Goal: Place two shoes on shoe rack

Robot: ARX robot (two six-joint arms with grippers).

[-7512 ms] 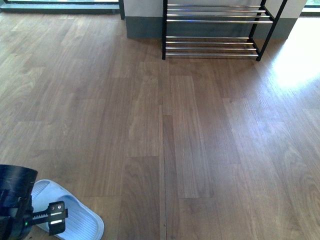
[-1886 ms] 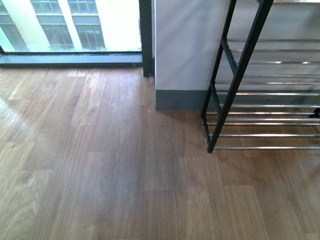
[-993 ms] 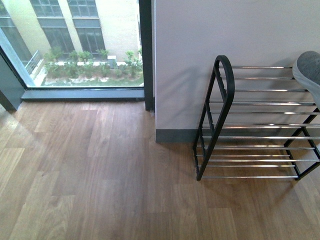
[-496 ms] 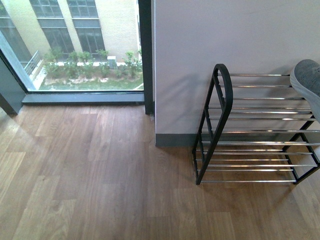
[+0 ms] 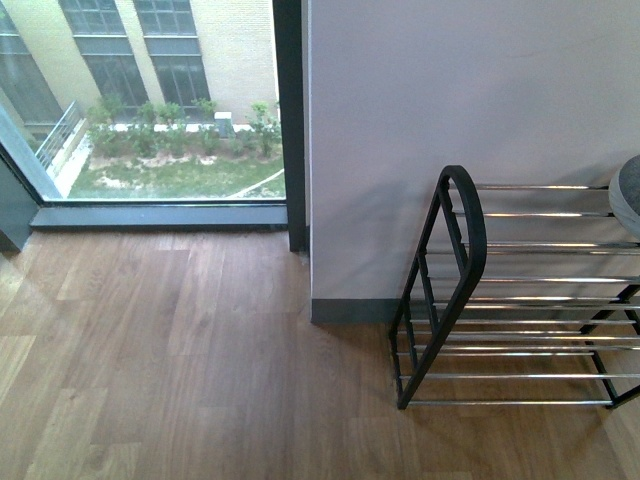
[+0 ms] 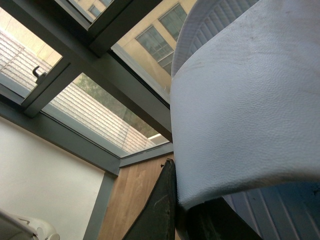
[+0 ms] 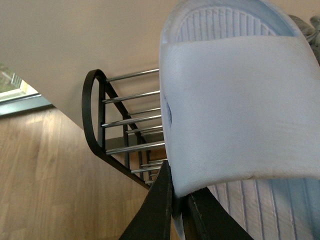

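Note:
The shoe rack (image 5: 520, 300) stands against the white wall at the right of the front view, black rounded side frame and chrome rods. A grey shoe toe (image 5: 629, 195) shows at the right edge, at the rack's top rod. Neither arm appears in the front view. My left gripper (image 6: 175, 210) is shut on the strap edge of a pale blue slide (image 6: 250, 100), held up before a window. My right gripper (image 7: 176, 205) is shut on the strap of the other pale blue slide (image 7: 235, 110); the rack (image 7: 125, 125) lies beyond it. A grey sneaker (image 7: 307, 27) peeks past that slide's toe.
A floor-to-ceiling window (image 5: 150, 100) with a dark frame fills the left of the front view. A white wall (image 5: 450, 90) with a grey skirting (image 5: 350, 310) backs the rack. Wooden floor (image 5: 200, 380) spreads in front.
The front view has shifted: the rack has slid down and right in the picture, and more of the window shows. The grey shoe toe is now nearly off the right edge.

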